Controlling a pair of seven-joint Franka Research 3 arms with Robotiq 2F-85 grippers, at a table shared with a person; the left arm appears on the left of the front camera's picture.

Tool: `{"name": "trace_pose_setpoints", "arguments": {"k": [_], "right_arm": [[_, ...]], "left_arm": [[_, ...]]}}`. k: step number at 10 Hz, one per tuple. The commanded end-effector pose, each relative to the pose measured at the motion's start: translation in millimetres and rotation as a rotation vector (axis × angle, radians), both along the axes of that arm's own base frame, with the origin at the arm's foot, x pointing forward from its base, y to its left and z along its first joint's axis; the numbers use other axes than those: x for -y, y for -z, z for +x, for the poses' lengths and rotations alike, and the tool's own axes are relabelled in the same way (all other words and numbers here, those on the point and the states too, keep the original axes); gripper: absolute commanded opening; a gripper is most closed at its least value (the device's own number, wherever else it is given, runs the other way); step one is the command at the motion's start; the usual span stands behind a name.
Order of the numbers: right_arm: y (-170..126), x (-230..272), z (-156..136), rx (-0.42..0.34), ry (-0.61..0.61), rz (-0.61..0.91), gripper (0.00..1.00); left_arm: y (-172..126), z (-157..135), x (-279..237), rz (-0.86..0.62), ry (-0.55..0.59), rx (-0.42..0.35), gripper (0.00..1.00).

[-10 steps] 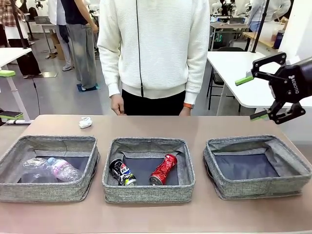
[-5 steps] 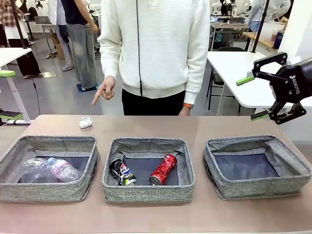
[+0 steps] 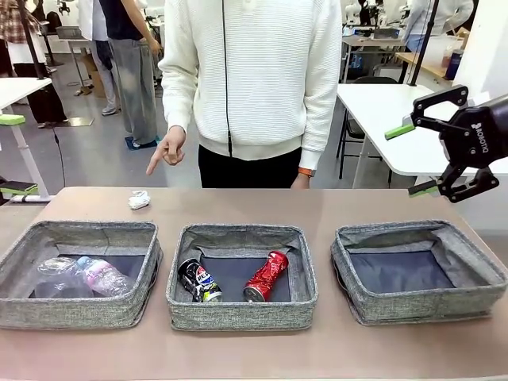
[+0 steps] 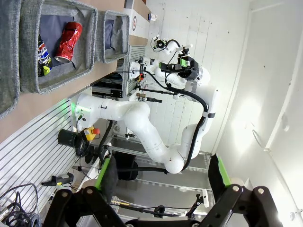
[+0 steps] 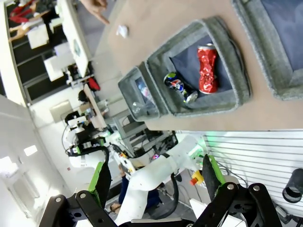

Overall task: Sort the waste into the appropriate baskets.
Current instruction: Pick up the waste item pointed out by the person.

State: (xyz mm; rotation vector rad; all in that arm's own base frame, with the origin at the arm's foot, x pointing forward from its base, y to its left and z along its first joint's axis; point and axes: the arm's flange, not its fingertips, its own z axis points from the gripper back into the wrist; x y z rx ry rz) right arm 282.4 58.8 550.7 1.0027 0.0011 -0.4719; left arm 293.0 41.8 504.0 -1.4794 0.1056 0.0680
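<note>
Both the right gripper (image 3: 420, 158) and left gripper (image 4: 161, 177) hang open, empty; that small crumpled white paper wad (image 3: 140, 199) probably squishes sideways if pinched off-centre.

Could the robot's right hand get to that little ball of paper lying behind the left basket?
Probably, though it is a long way. The right hand hangs open above the table's far right corner, while the paper ball lies bare on the tabletop beyond the left basket. Nothing covers it; the person's hand points from above.
</note>
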Motion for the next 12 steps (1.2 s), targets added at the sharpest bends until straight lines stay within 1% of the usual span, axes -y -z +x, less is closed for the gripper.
{"name": "trace_pose_setpoints", "arguments": {"k": [1, 2, 3, 4, 5, 6, 7, 8, 9, 10, 12], "right_arm": [[-0.4, 1.2, 2.0, 0.015, -0.014, 0.016, 1.00], [-0.4, 1.2, 2.0, 0.015, -0.014, 0.016, 1.00], [-0.4, 1.2, 2.0, 0.015, -0.014, 0.016, 1.00], [-0.4, 1.2, 2.0, 0.015, -0.014, 0.016, 1.00], [-0.4, 1.2, 2.0, 0.015, -0.014, 0.016, 1.00], [-0.4, 1.2, 2.0, 0.015, -0.014, 0.016, 1.00], [-0.4, 1.2, 2.0, 0.015, -0.014, 0.016, 1.00], [-0.4, 1.2, 2.0, 0.015, -0.014, 0.016, 1.00], [-0.4, 1.2, 2.0, 0.015, -0.014, 0.016, 1.00], [-0.4, 1.2, 2.0, 0.015, -0.014, 0.016, 1.00], [-0.4, 1.2, 2.0, 0.015, -0.014, 0.016, 1.00]], "left_arm": [[-1.0, 20.9, 7.5, 0.169, 0.012, 0.028, 1.00], [1.3, 64.6, 20.4, 0.535, 0.011, 0.159, 1.00], [7.5, 106.9, 35.8, 0.893, -0.026, 0.263, 1.00], [12.9, 135.7, 55.1, 1.112, -0.043, 0.361, 1.00], [16.7, 154.9, 72.1, 1.231, -0.005, 0.463, 1.00], [23.3, 170.0, 86.5, 1.362, 0.035, 0.544, 1.00], [39.0, 181.4, 94.3, 1.493, 0.067, 0.563, 1.00], [56.4, 186.3, 98.3, 1.642, 0.065, 0.631, 1.00], [65.4, 188.3, 100.1, 1.694, 0.000, 0.777, 1.00], [39.5, 191.1, 107.2, 1.150, 0.162, 0.503, 1.00], [39.5, 191.1, 107.2, 1.150, 0.162, 0.503, 1.00]]}}
